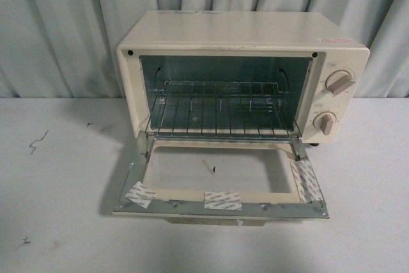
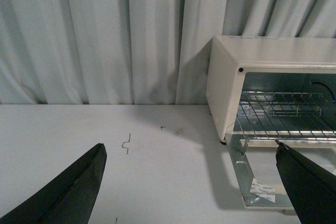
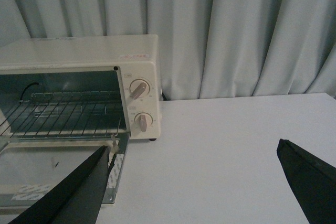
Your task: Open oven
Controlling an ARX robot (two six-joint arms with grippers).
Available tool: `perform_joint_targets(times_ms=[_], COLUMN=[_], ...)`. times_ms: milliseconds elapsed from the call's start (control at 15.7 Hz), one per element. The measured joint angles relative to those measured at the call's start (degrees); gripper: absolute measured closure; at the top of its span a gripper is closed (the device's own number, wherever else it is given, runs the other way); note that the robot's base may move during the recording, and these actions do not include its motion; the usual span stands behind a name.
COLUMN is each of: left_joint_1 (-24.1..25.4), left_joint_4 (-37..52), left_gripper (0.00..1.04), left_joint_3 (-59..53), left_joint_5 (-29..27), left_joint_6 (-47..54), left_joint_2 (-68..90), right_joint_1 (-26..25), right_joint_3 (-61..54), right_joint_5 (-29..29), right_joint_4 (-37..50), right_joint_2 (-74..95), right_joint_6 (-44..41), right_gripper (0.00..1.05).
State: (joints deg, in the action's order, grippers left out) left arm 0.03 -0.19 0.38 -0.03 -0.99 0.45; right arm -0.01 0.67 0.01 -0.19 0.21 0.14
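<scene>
The cream-white oven (image 1: 255,36) stands at the back of the table against the curtain. Its glass door (image 1: 220,187) lies dropped flat toward me, showing the wire rack (image 1: 217,110) inside. Two beige knobs (image 1: 339,82) sit on its right panel. Neither gripper shows in the front view. In the left wrist view the left gripper (image 2: 191,150) is open over bare table, left of the oven (image 2: 226,77) and its door (image 2: 247,177). In the right wrist view the right gripper (image 3: 194,148) is open over the table and the right edge of the oven's door.
A pale pleated curtain (image 1: 64,23) hangs close behind the oven. Small dark marks (image 1: 38,140) dot the white table (image 1: 57,209) to the oven's left. Strips of tape (image 1: 222,199) are stuck on the door's frame.
</scene>
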Motion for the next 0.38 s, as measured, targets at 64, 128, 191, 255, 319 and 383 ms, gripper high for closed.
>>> perform_joint_targets(times_ms=[64,128,191,255,319,383], left_joint_1=[0.0,0.0,0.0,0.0,0.0,0.0], left_joint_4=[0.0,0.0,0.0,0.0,0.0,0.0], left_gripper=[0.07,0.07,0.07,0.07,0.07,0.07], left_joint_3=[0.0,0.0,0.0,0.0,0.0,0.0], left_joint_5=[0.0,0.0,0.0,0.0,0.0,0.0], left_joint_6=[0.0,0.0,0.0,0.0,0.0,0.0], left_joint_2=[0.0,0.0,0.0,0.0,0.0,0.0], right_joint_1=[0.0,0.0,0.0,0.0,0.0,0.0], right_joint_3=[0.0,0.0,0.0,0.0,0.0,0.0], right_joint_5=[0.0,0.0,0.0,0.0,0.0,0.0], right_joint_4=[0.0,0.0,0.0,0.0,0.0,0.0], right_joint_2=[0.0,0.0,0.0,0.0,0.0,0.0], right_joint_6=[0.0,0.0,0.0,0.0,0.0,0.0], right_gripper=[0.06,0.06,0.06,0.06,0.06,0.06])
